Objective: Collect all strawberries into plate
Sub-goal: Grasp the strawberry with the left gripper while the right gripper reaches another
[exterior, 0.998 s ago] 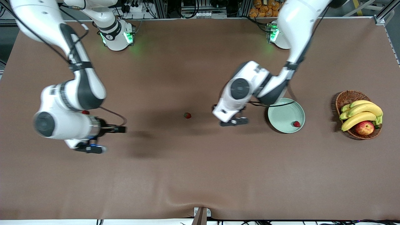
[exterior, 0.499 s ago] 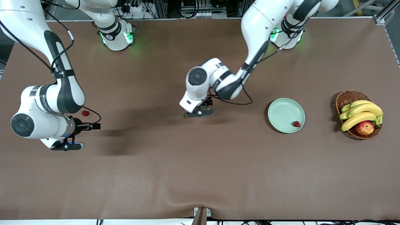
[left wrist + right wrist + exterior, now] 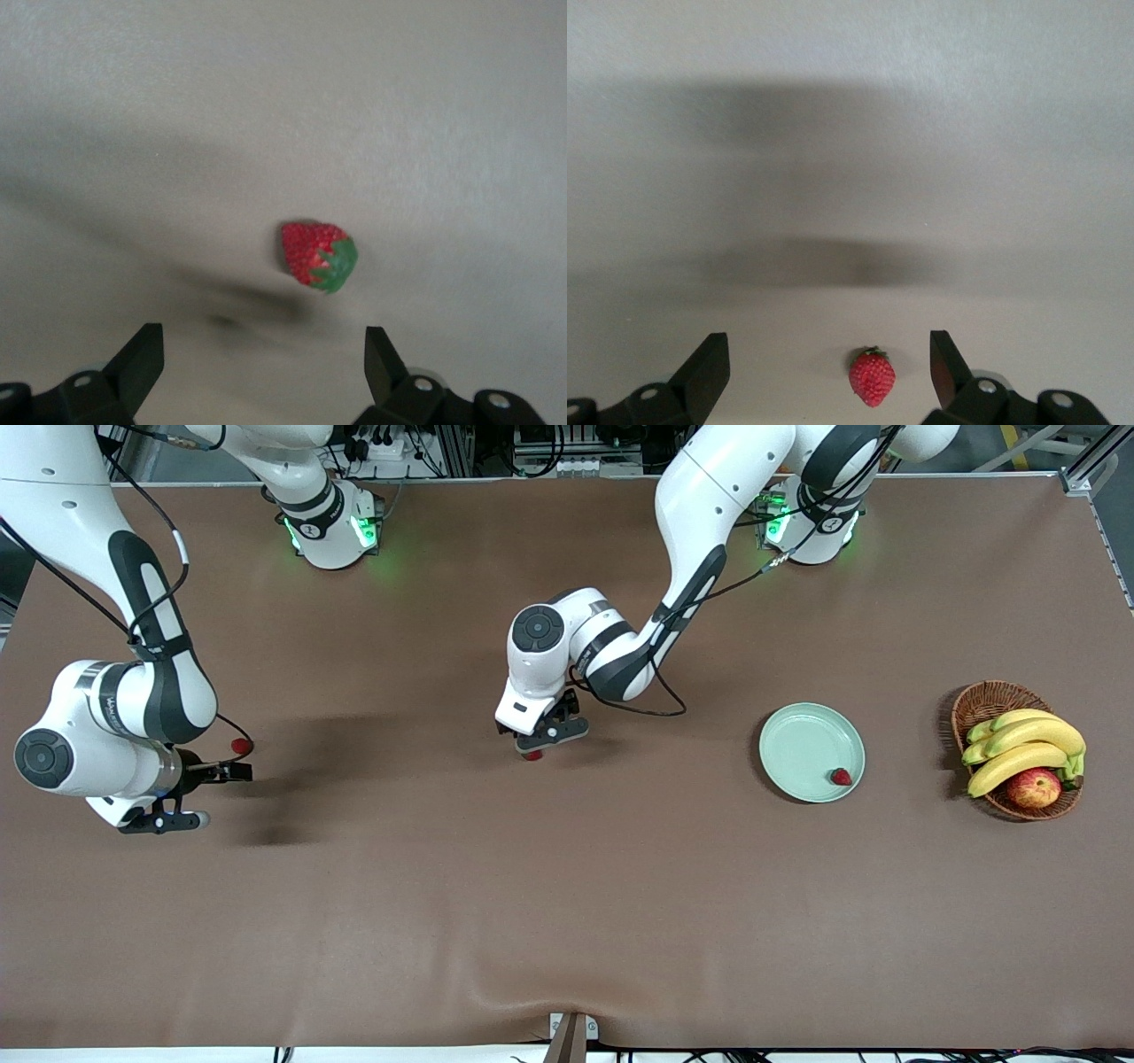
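One strawberry lies at the table's middle. My left gripper hangs open just over it. In the left wrist view this strawberry sits a little ahead of the left gripper, not between the fingers. A second strawberry lies toward the right arm's end. My right gripper is open above the table by it. In the right wrist view that strawberry shows between the spread fingers of the right gripper. A third strawberry lies in the mint-green plate.
A wicker basket with bananas and an apple stands beside the plate, at the left arm's end of the table. The brown table cover ripples near the front edge.
The left arm swung from beside the plate to over the middle strawberry. The right arm drew back toward its own end of the table. Both grippers stayed open.
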You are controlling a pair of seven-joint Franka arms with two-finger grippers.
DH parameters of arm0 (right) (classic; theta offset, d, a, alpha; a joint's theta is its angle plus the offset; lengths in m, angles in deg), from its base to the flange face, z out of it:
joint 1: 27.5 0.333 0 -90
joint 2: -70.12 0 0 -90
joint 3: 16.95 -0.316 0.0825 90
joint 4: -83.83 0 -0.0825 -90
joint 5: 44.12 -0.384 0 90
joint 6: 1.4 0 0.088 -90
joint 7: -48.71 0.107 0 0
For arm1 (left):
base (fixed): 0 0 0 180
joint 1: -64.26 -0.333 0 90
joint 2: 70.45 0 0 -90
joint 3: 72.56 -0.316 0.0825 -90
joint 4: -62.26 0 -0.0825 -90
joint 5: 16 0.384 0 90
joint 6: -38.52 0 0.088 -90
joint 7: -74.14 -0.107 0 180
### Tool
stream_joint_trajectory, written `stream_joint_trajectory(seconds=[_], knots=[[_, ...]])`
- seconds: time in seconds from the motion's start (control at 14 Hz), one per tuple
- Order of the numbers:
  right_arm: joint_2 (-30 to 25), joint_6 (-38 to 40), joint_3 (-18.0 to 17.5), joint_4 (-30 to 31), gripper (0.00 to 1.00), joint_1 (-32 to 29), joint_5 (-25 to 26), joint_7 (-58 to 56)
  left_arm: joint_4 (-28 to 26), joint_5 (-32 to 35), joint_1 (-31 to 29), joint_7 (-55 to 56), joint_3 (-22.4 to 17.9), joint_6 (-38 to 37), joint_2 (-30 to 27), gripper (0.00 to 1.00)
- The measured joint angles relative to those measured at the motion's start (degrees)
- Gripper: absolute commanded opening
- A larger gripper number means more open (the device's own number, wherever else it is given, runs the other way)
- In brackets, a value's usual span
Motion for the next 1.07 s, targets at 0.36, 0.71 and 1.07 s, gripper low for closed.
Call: stream_joint_trajectory(seconds=[0.36,0.71,1.07], knots=[[0.1,-1.3,0.6,3.2,1.0,-1.2,0.0,-1.8,1.9,0.0,-0.1,14.6,-1.7,2.8,0.6,1.0],[0.4,-3.0,0.9,6.0,1.0,-1.7,0.0,-2.0,3.0,0.0,0.2,30.0,-2.2,6.3,2.3,1.0],[0.5,-3.0,1.1,7.0,0.76,-2.2,0.0,-4.7,3.4,0.0,1.9,40.8,-4.4,8.2,4.1,1.0]])
